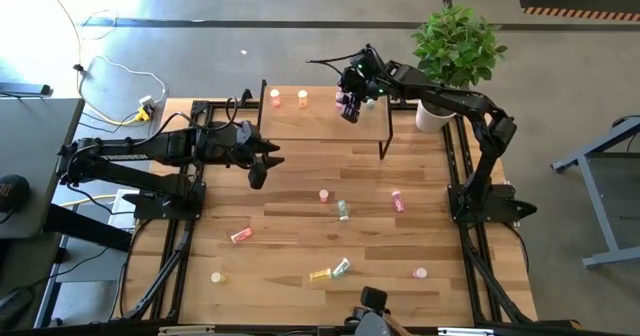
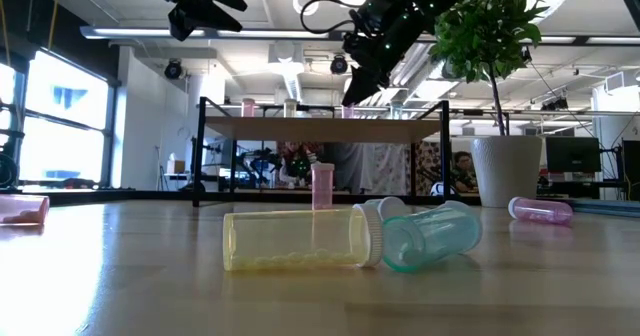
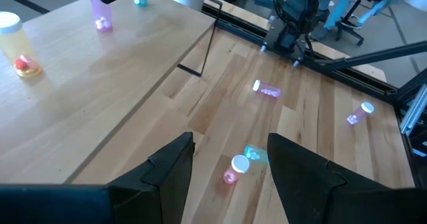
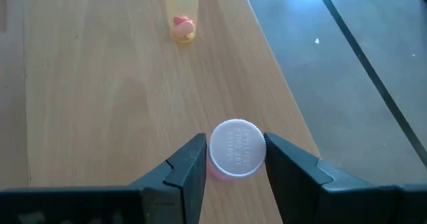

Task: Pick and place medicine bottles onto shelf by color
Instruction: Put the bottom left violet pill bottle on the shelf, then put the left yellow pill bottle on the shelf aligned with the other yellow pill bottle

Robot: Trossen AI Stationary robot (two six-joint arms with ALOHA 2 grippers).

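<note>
1. right tool (image 4: 232, 164) is hanging over the far right part of the small raised light-wood shelf on thin black legs (image 1: 320, 126), its two dark fingers standing just either side of a small pink bottle with a white ribbed cap (image 4: 235, 151); whether they are pressing on it or have a sliver of gap i cannot tell, though the bottle is sitting upright on the board.
2. left tool (image 3: 230, 167) is hovering, part open and holding nothing, above the worktop just off the shelf's near left corner.
3. judging by this, the step in hand is setting the pink bottle down. the next move is calling for the fingers to part and the arm to lift straight up without tipping the bottle, which is standing close to the shelf's edge.
4. a pink bottle and a yellowish one with red pills inside (image 1: 288, 98) are already standing at the shelf's far left.
5. more bottles are lying scattered on the wooden plank worktop (image 1: 300, 216): a clear yellow bottle on its side (image 2: 295, 238) is touching a pale green bottle on its side (image 2: 430, 236), and pink ones are lying well apart.
6. a leafy green plant in a white pot (image 1: 455, 51) is standing beside the shelf's right end; beyond, an open workshop with ceiling lights and large windows is showing.
</note>
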